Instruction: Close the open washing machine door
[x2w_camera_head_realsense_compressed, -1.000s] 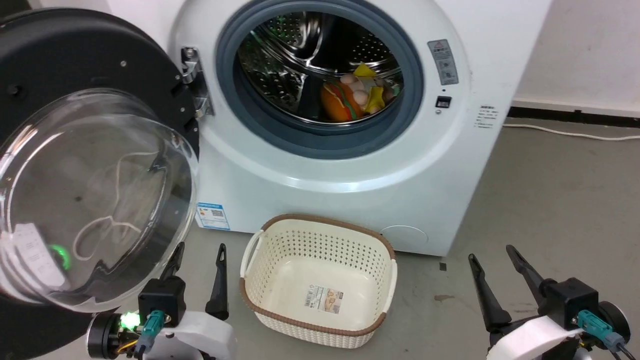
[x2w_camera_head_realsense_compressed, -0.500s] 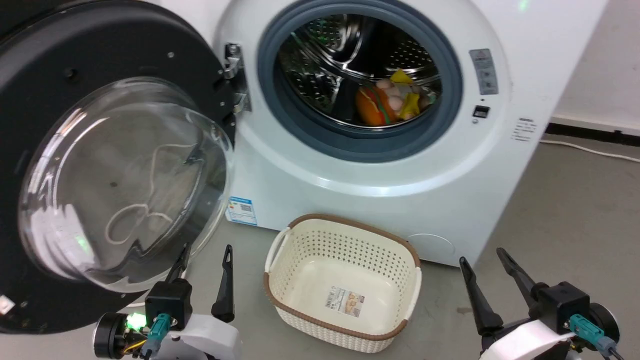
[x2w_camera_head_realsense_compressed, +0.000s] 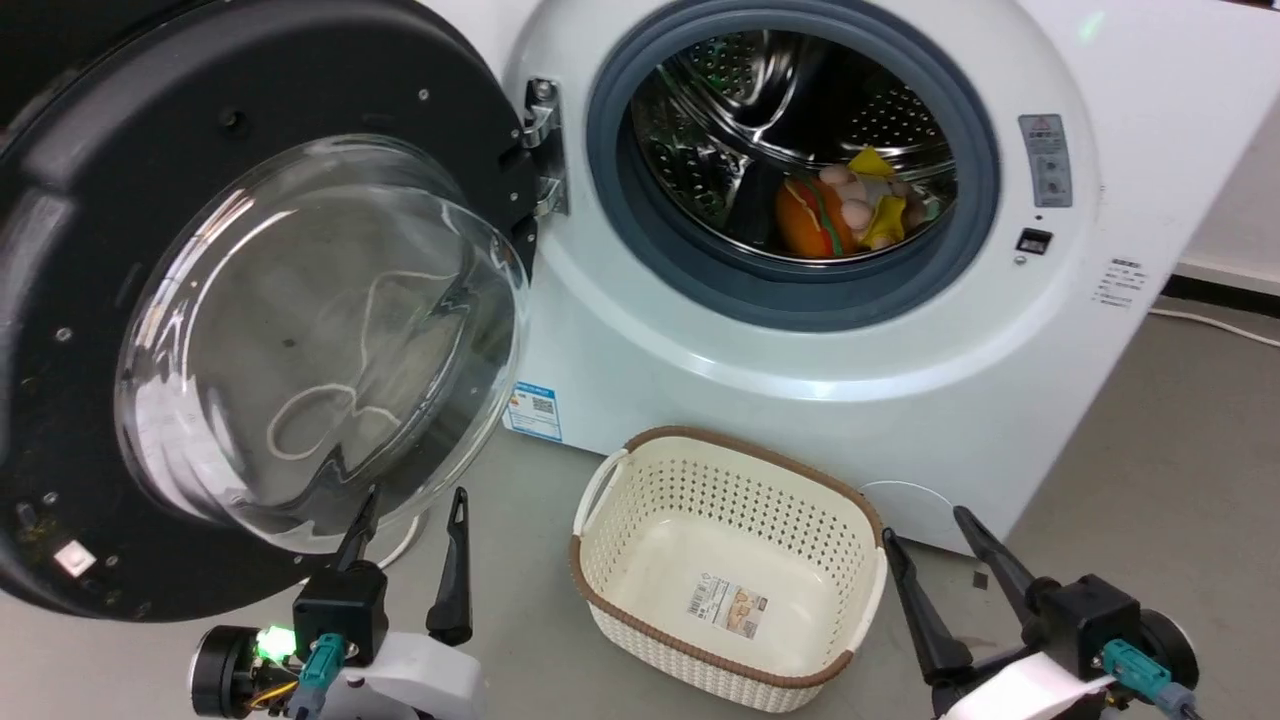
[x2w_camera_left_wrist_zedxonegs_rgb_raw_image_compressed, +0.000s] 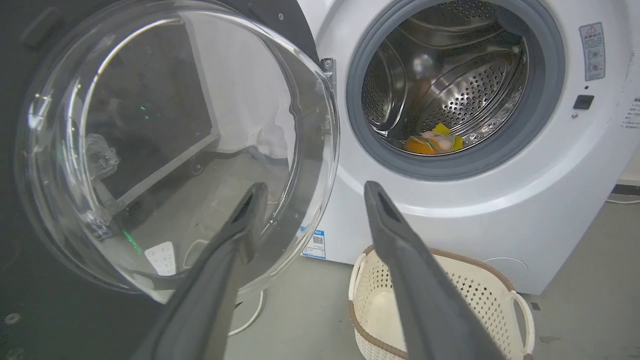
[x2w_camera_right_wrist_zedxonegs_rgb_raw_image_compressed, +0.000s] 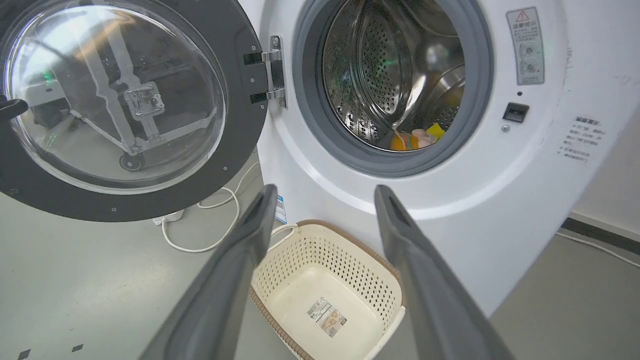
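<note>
With the left hand (x2w_camera_head_realsense_compressed: 415, 497) and right hand (x2w_camera_head_realsense_compressed: 928, 528) held apart and empty, the wide-open washing machine door (x2w_camera_head_realsense_compressed: 320, 340) may be left unlatched if it is pushed weakly or glancingly.

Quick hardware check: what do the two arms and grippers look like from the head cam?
The left gripper and right gripper match: two long, dark, tapered fingers on a black block, white forearm shell behind. Each wrist carries a teal connector with a thin cable. A green light glows at the left wrist.
</note>
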